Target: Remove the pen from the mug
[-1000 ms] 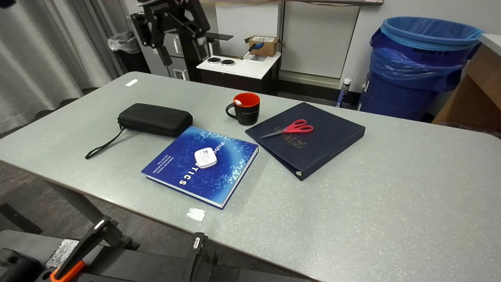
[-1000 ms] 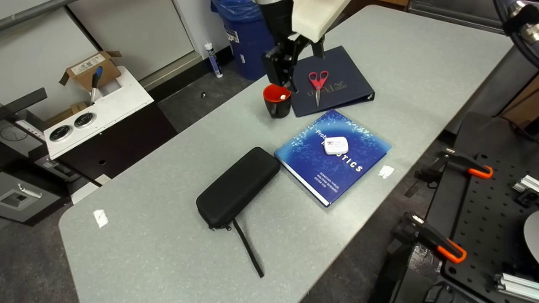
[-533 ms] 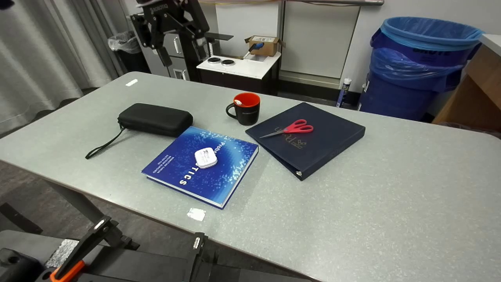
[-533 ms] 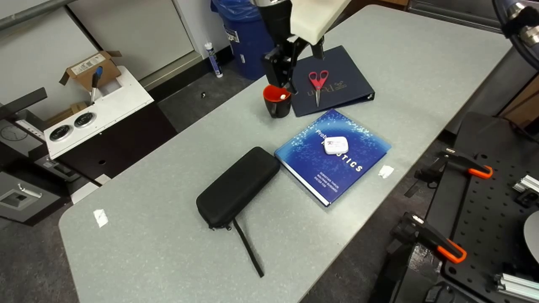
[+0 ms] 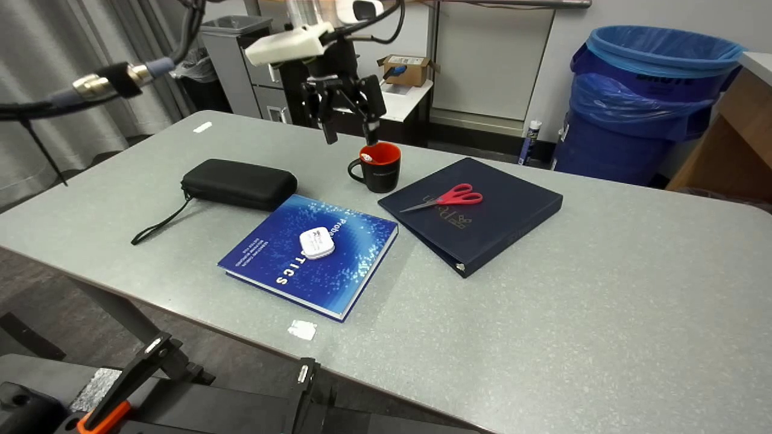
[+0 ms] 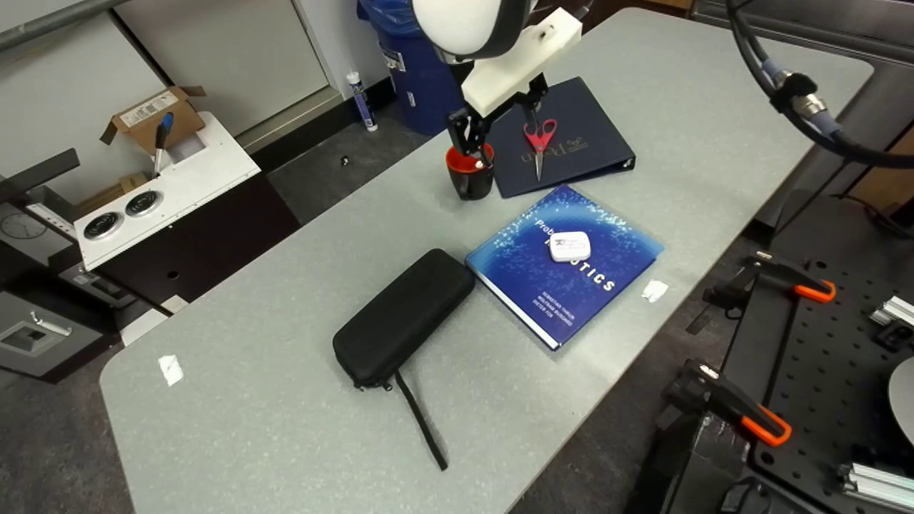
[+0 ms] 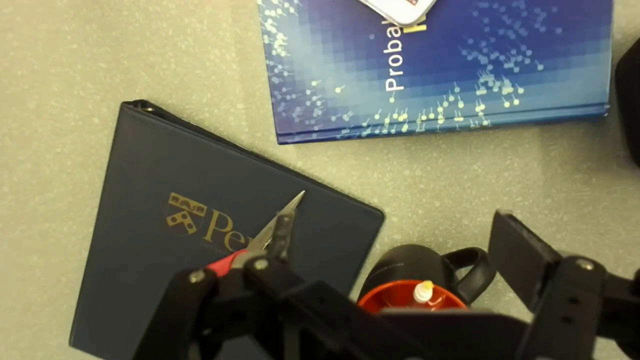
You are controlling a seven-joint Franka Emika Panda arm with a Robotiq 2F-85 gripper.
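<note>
Black mug [image 5: 382,179], red inside; pen [image 7: 422,294] appears whitish.

In an exterior view we read “Proba” and “TICS” on the near blue book [image 5: 344,274] and “BRUTE” on the far right bin [image 5: 621,135]. In the wrist view we read gold “Pe” beside a shield [image 7: 184,214] on the folder [image 7: 150,250]. Print on the mug [image 5: 382,181] and white case [image 5: 316,243] is too small.
</note>
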